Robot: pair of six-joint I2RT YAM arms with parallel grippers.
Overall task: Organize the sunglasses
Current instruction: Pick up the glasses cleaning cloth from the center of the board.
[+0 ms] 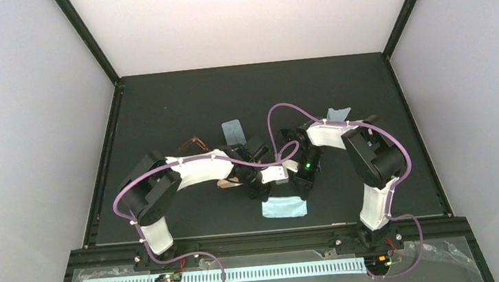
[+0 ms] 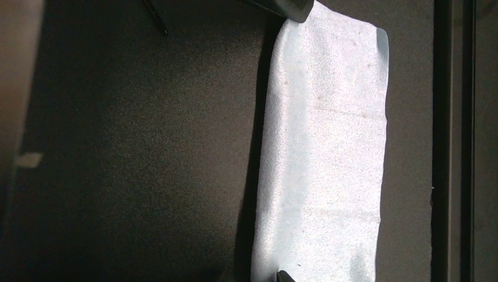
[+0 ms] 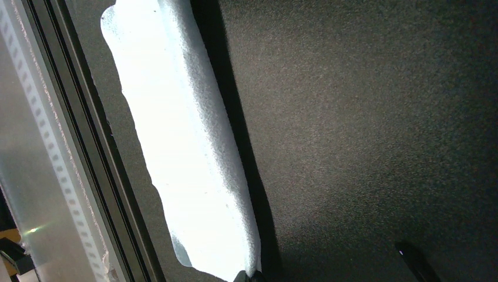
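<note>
The reddish-brown sunglasses (image 1: 194,145) lie on the black table left of centre, beyond my left arm. I cannot make out the black pair among the arms. Both grippers are at opposite ends of the far edge of a light blue cloth (image 1: 284,207) near the front. My right gripper (image 3: 248,276) is shut on the lifted edge of this cloth (image 3: 182,147). Of my left gripper (image 2: 283,277) only one fingertip shows, at the edge of the cloth (image 2: 323,153), so its state is unclear.
A tan case (image 1: 226,183) and a pale grey case (image 1: 277,173) lie under the wrists. Two more light blue cloths (image 1: 232,129) (image 1: 338,114) lie farther back. The table's front rail (image 3: 88,147) runs right beside the near cloth.
</note>
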